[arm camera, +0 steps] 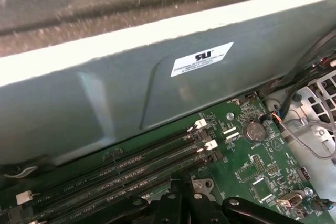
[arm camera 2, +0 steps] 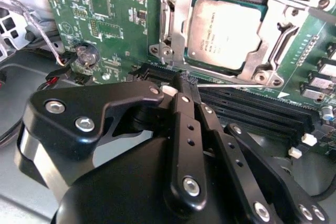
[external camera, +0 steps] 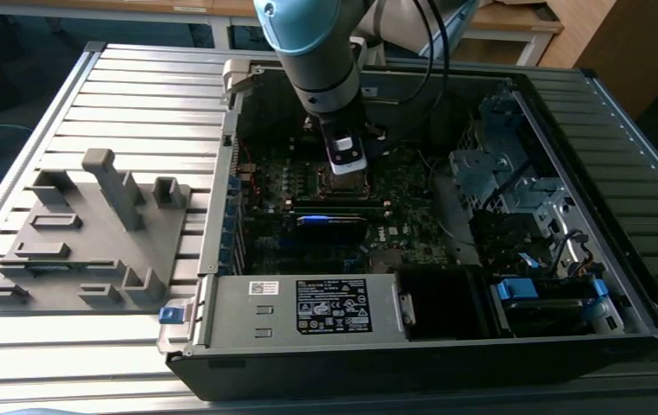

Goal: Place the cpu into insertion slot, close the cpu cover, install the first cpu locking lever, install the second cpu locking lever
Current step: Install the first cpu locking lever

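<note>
Hovering with my fingers (arm camera 2: 181, 85) pinched together on nothing beside the memory slots (arm camera 2: 252, 111), near the cpu (arm camera 2: 223, 35) seated under its closed cpu cover (arm camera 2: 176, 22).

The cpu (arm camera 2: 224, 34), a flat square chip with a dull silver-grey top, is lying seated in its socket on the green board. The cpu cover (arm camera 2: 181, 19), a shiny silver metal frame, is lying flat around it, framing the chip through its open window.
</note>
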Controlling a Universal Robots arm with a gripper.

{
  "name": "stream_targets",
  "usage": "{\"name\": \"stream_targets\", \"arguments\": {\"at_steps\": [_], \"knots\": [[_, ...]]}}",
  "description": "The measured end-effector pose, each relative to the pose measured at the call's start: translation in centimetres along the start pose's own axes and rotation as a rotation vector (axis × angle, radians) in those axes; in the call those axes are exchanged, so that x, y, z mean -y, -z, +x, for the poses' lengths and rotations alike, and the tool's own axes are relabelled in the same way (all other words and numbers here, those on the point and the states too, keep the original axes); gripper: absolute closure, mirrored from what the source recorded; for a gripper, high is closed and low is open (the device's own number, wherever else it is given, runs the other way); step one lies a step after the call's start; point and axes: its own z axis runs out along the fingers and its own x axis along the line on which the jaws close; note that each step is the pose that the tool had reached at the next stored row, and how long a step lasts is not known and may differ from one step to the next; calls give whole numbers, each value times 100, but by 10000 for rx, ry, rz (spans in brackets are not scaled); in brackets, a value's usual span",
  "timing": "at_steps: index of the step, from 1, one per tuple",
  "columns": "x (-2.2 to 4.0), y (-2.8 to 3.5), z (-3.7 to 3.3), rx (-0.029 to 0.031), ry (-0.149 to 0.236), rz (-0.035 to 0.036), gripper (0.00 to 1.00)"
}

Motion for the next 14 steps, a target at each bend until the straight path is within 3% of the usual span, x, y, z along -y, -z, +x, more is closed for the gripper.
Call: {"name": "stream_targets", "arguments": {"at_steps": [14], "knots": [[-73,-15,33,0,0,-1,89]]}}
